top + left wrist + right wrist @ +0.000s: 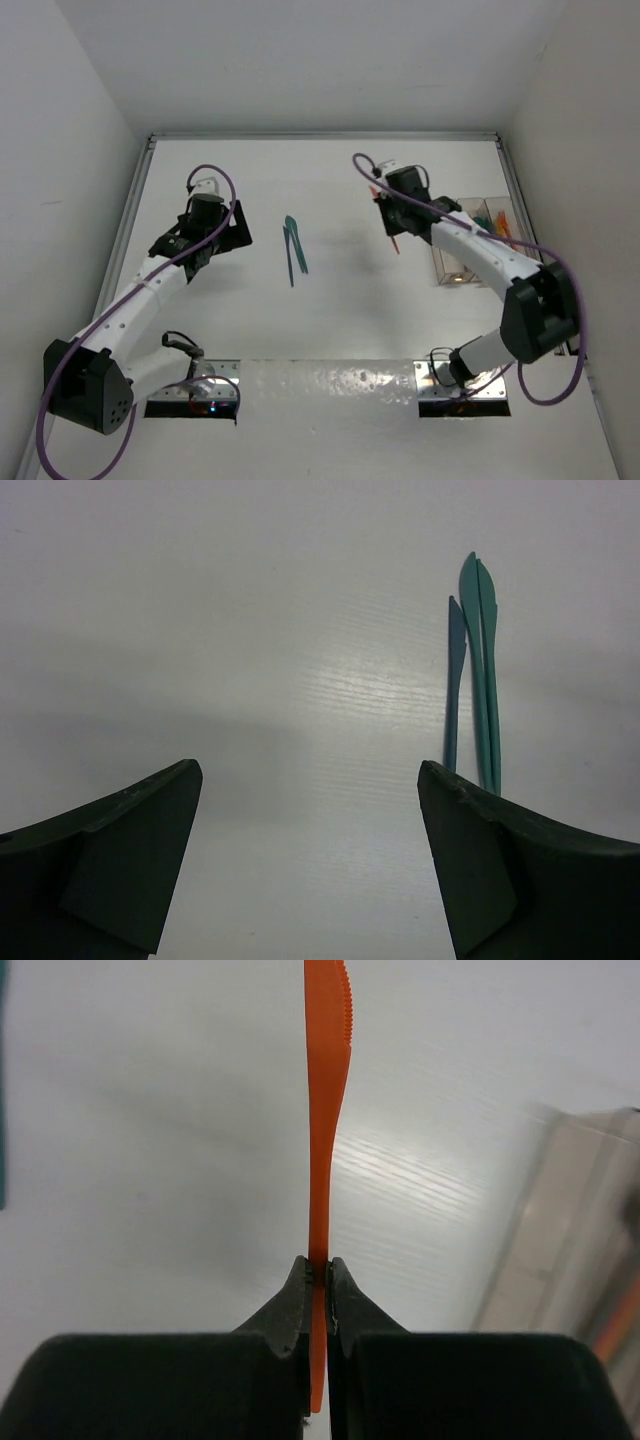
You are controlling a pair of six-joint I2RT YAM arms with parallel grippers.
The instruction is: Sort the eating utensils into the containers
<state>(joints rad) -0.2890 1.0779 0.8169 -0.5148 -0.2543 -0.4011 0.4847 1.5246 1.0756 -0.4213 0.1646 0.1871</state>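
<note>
My right gripper [392, 226] is shut on an orange knife [326, 1110], pinching its handle; in the right wrist view [319, 1265] the serrated blade points away, above the white table. The clear containers [468, 243] stand just to its right, with orange and teal utensils [500, 226] inside, and show as a blurred clear wall [570, 1230] in the right wrist view. Two teal knives [483, 680] and a blue one [455, 690] lie side by side on the table [293, 246]. My left gripper [205, 248] hangs open left of them, nothing between its fingers [310, 770].
White walls close in the table on the left, back and right. A metal rail [320, 135] runs along the back edge. Purple cables loop over both arms. The arm bases [330, 390] sit at the near edge.
</note>
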